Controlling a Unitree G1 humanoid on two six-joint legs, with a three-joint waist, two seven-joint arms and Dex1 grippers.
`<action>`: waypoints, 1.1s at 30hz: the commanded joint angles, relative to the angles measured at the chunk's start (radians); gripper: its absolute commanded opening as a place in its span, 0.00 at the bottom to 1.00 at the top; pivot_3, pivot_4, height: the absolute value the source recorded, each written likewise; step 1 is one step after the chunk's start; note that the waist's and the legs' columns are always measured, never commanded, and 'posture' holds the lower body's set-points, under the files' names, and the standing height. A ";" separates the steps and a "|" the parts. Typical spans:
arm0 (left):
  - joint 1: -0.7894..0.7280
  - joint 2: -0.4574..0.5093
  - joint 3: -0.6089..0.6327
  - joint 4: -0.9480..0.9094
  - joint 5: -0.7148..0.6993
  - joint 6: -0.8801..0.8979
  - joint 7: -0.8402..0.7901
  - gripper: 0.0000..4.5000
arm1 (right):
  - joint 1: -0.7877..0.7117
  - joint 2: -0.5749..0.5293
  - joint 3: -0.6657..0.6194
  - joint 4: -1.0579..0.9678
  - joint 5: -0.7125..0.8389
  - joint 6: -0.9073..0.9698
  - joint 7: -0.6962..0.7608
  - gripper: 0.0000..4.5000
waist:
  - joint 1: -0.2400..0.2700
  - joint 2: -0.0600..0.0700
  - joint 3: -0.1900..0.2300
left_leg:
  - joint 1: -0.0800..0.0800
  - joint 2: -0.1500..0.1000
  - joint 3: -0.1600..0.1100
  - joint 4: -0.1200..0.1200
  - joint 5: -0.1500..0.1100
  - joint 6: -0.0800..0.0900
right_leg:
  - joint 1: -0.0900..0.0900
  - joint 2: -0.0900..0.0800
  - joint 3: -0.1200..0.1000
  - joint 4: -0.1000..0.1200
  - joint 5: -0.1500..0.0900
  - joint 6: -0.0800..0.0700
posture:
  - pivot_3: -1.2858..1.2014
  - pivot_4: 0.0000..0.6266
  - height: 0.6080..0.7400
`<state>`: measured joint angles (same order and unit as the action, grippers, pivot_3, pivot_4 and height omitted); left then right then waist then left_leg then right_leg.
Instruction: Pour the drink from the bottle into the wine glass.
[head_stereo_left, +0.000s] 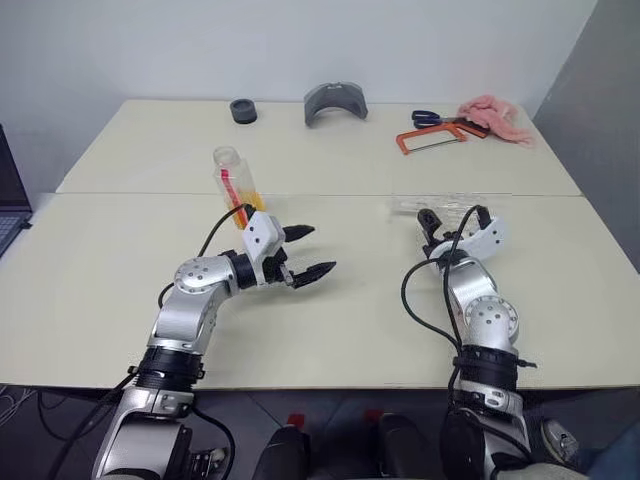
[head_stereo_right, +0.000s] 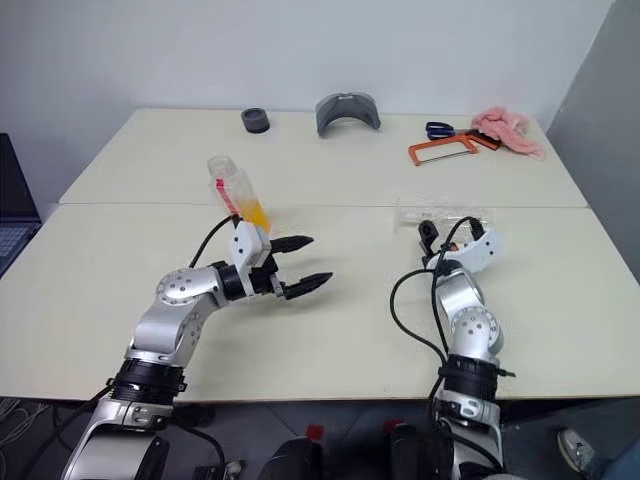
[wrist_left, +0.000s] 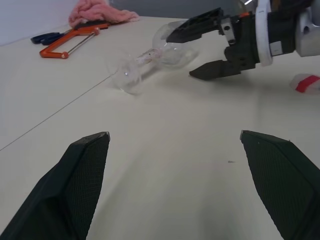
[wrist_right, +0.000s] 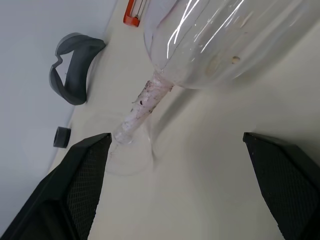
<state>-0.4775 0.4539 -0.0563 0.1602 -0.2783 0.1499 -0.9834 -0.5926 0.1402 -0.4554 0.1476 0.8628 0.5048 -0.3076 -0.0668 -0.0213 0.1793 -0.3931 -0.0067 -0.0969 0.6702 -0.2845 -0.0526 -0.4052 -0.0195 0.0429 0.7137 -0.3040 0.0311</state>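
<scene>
While the wine glass (wrist_left: 150, 62) lies on its side on the table (head_stereo_left: 330, 320), nothing can be poured, so this one opens with a rescue job. The right gripper (head_stereo_left: 452, 222) is just in front of the glass, jaws wide apart and empty, lined up with the bowl. From the right wrist view the bowl looms large just ahead between the fingers, with the stem and foot running away beyond it.

Well to the left of the glass, the bottle (head_stereo_left: 237, 186) stands upright with no cap on, the orange drink (head_stereo_right: 254, 212) sitting low inside it. The left gripper (head_stereo_left: 311, 251) hangs on the near side of the bottle, between it and the glass, jaws also spread and holding nothing, pointing across towards the fallen glass.

Judging by the layout, the step in hand is reaching for the glass to set it upright; pouring has not begun. The next move calls for a gentle close on the bowl or stem, since smooth round glass could roll or slip away. After that the bottle needs gripping, and there is no cap to be removed before any tilt.

Beyond the glass, at the table's far edge, lie a hacksaw (head_stereo_left: 430, 139), scissors (head_stereo_left: 434, 118) and a pink cloth (head_stereo_left: 495, 116).
</scene>
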 joint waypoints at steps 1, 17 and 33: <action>-0.013 0.008 -0.005 -0.041 -0.011 -0.003 -0.019 1.00 | -0.125 0.079 -0.016 0.081 0.051 -0.074 0.010 1.00 | -0.003 0.000 0.000 | 0.000 0.000 0.000 0.000 0.000 0.000 | 0.000 0.000 0.000 0.000 0.000 0.000 | 0.52 0.24 1.00; -0.024 0.029 0.001 0.083 0.010 -0.105 -0.085 1.00 | -0.373 -0.035 -0.158 0.651 0.041 -0.413 0.179 1.00 | -0.017 0.001 0.000 | 0.002 0.000 0.002 -0.005 0.000 0.000 | 0.000 -0.001 0.001 -0.001 0.000 0.000 | 0.52 0.24 1.00; -0.036 0.026 0.006 0.146 0.013 -0.163 -0.102 1.00 | -0.488 -0.164 -0.314 0.945 0.070 -0.481 0.298 0.07 | -0.014 0.001 0.000 | 0.003 -0.001 0.002 -0.005 0.001 0.001 | 0.001 -0.001 0.001 -0.001 0.000 0.000 | 0.52 0.24 1.00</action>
<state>-0.5027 0.4751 -0.0642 0.3235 -0.2624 0.0082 -1.0825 -1.0884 -0.0045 -0.7562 1.0910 0.9302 0.0318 -0.0170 -0.0810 -0.0206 0.1789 -0.3904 -0.0074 -0.0951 0.6654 -0.2836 -0.0519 -0.4038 -0.0211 0.0442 0.7127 -0.3039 0.0308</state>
